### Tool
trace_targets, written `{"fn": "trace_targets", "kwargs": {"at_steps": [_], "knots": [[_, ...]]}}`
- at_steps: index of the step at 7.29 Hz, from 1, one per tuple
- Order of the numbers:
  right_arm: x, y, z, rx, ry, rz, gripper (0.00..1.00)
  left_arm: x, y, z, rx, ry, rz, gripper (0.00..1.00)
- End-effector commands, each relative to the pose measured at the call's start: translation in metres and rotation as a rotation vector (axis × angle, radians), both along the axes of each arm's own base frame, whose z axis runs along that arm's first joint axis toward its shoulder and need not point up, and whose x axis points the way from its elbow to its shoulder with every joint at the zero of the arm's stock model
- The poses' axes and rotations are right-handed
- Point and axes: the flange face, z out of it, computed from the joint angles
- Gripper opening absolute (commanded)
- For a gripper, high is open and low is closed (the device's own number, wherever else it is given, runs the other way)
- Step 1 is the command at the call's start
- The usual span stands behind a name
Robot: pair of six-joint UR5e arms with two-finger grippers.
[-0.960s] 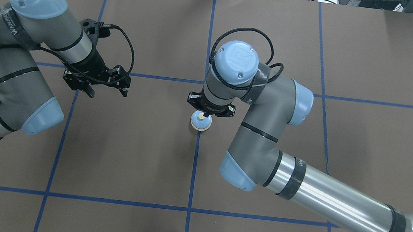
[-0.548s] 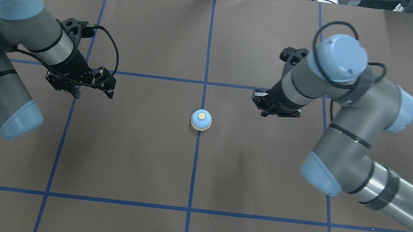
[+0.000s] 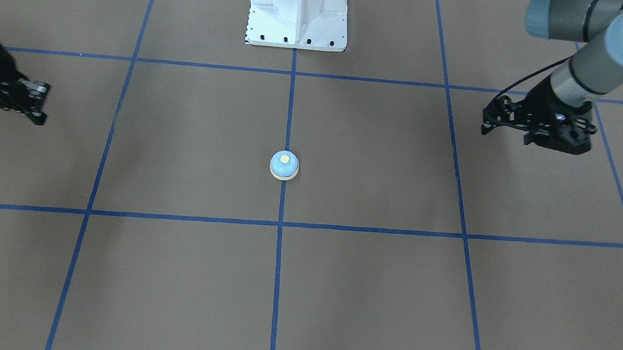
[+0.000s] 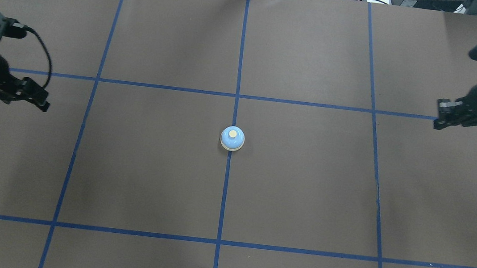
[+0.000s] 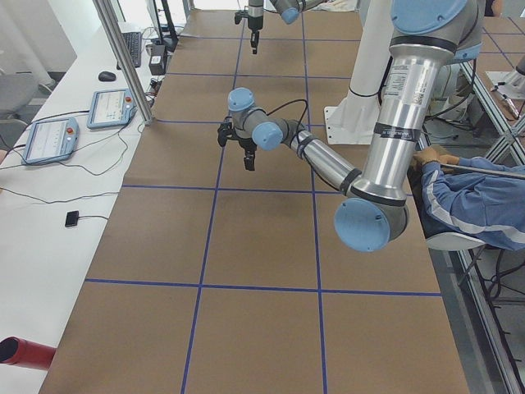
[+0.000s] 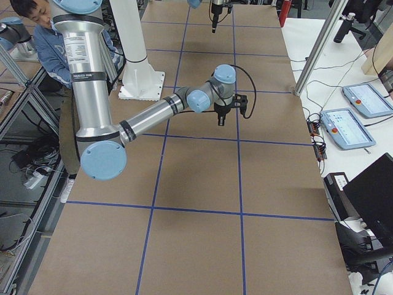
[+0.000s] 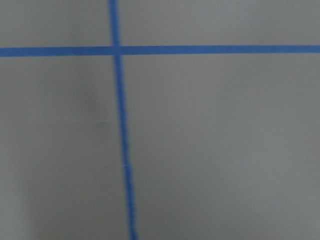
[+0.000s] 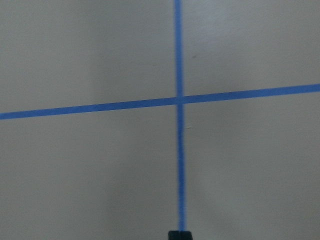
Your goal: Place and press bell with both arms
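Note:
The bell [image 4: 232,138] stands upright on the brown table at the centre tape line, with nothing touching it; it also shows in the front view [image 3: 284,165]. My left gripper [image 4: 26,102] is open and empty, far to the bell's left, and appears at the right of the front view [image 3: 505,135]. My right gripper [image 4: 439,122] is shut and empty, far to the bell's right, and appears at the left of the front view [image 3: 37,117]. Both wrist views show only the brown mat and blue tape. The right wrist view also shows a black fingertip [image 8: 180,235].
Blue tape lines [image 4: 219,242] divide the brown mat into squares. The white bolted pedestal [image 3: 298,11] stands at the robot's side of the table. Touch panels [image 5: 51,138] lie on the side bench, and a seated operator [image 5: 472,205] is beside the table.
The right gripper has left the bell's button and swung far right. The left gripper has drawn back far left. The bell has not moved.

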Motion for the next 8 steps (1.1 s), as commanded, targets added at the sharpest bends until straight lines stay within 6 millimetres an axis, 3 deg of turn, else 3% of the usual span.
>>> {"fn": "trace_targets", "kwargs": {"at_steps": [1,3,4,5,6,8], "knots": [[0.118,0.02,0.088,0.075,0.058,-0.037,0.22,-0.095,0.014,0.071,0.106,-0.066,0.054,0.99],[0.152,0.03,0.125,0.093,0.086,-0.075,0.29,-0.155,0.011,0.118,0.125,-0.103,0.039,0.99],[0.169,0.034,0.139,0.104,0.094,-0.081,0.29,-0.203,0.006,0.151,0.144,-0.121,0.025,0.99],[0.178,0.041,0.146,0.117,0.09,-0.091,0.49,-0.227,0.006,0.176,0.155,-0.101,0.042,0.99],[0.193,0.046,0.149,0.107,0.069,-0.062,0.99,-0.227,0.002,0.18,0.141,-0.066,0.04,0.99],[0.195,0.045,0.149,0.098,0.063,-0.059,1.0,-0.227,0.001,0.179,0.109,-0.067,0.01,0.99]]}}
